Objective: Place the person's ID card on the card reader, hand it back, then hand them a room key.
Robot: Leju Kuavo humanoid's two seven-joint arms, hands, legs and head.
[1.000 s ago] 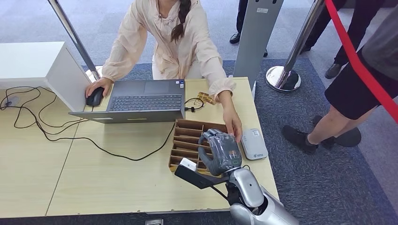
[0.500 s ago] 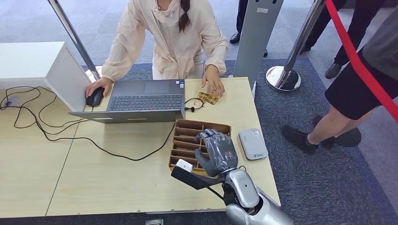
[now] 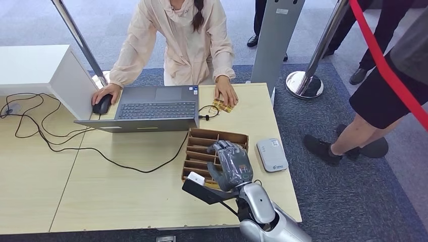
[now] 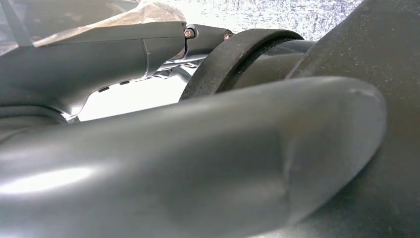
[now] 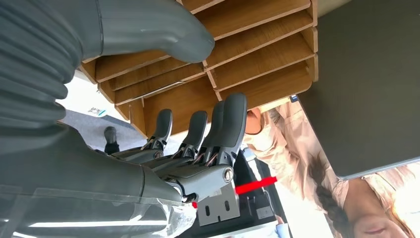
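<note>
My right hand [image 3: 232, 164] hovers over the near right part of a wooden slotted tray [image 3: 202, 143], fingers spread and holding nothing. In the right wrist view its fingers [image 5: 198, 139] stretch out just above the tray's slats [image 5: 257, 59], the thumb apart from them. A grey card reader [image 3: 272, 155] lies flat just right of the tray, with nothing on top. Across the table the person's hand [image 3: 225, 94] rests on small gold pieces [image 3: 221, 106]. In the left wrist view my left hand [image 4: 198, 163] is a blurred grey close-up.
An open laptop [image 3: 151, 108] stands behind the tray, and the person's other hand holds a mouse [image 3: 102, 104]. Black cables [image 3: 60, 146] trail over the left of the table. A white box [image 3: 35, 68] sits far left. A stanchion [image 3: 304, 83], a red rope and bystanders stand to the right.
The person's hand has drawn back from beside the card reader to the gold pieces at the table's far side. My right hand has shifted slightly left over the tray.
</note>
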